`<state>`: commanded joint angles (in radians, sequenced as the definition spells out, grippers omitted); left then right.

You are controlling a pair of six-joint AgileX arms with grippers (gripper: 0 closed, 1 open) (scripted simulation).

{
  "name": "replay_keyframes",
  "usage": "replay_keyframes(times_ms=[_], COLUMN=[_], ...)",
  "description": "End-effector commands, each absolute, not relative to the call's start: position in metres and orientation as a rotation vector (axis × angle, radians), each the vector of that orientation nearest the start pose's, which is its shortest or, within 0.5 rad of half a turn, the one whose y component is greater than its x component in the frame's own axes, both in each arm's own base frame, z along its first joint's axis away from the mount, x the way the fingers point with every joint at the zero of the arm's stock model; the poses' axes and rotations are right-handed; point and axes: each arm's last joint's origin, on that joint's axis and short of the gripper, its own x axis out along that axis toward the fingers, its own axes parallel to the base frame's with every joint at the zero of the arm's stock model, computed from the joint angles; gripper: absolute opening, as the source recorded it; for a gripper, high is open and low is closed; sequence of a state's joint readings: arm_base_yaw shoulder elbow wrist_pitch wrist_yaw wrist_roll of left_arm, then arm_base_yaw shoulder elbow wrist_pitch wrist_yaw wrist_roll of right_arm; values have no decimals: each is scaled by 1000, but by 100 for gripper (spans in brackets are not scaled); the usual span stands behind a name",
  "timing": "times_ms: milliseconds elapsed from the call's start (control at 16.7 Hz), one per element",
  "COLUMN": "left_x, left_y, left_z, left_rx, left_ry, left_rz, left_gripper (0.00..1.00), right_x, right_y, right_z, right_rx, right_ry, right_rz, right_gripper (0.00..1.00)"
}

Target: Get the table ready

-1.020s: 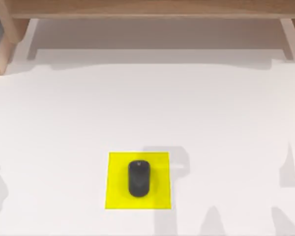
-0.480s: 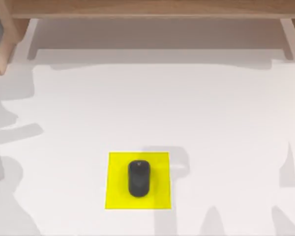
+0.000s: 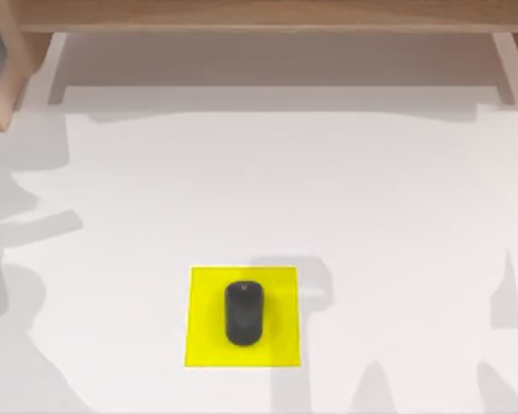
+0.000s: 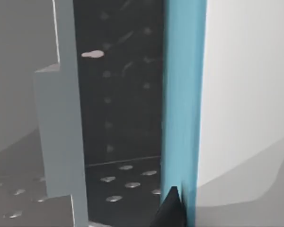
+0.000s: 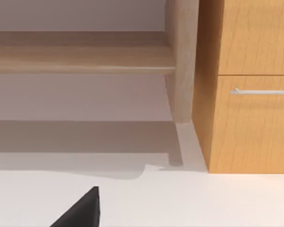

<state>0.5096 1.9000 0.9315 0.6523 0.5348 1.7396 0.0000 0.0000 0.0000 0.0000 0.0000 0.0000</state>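
Left end effector (image 4: 173, 210) tip cut off; table (image 3: 371, 190).

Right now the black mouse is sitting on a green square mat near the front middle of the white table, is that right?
Not quite. The mat is yellow, not green, as the top view shows. The rest holds: the black mouse sits on that square mat near the front middle of the white table.

A black mouse (image 3: 243, 312) sits upright on a yellow mat (image 3: 203, 345), well apart from the wooden shelf (image 3: 259, 15) behind.
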Motion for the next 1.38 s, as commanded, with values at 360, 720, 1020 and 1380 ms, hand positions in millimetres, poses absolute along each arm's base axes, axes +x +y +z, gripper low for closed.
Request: replay_keyframes(times_ms=[360,720,1020,1380], left_x=[366,377,377,377], left_y=[178,177,177,177], left_z=[151,147,147,147], left_rx=[1561,1558,1558,1558], left_ry=[180,182,182,182], left_rz=[-230,-235,-235,-235], left_gripper=[0,0,38,83], right_x=[106,106,106,106], right_y=[-1,-1,-1,-1], right_z=[160,160,160,160], right_rx=[0,0,0,0], right_ry=[0,0,0,0], right_rz=[0,0,0,0], right_gripper=[100,100,100,100])
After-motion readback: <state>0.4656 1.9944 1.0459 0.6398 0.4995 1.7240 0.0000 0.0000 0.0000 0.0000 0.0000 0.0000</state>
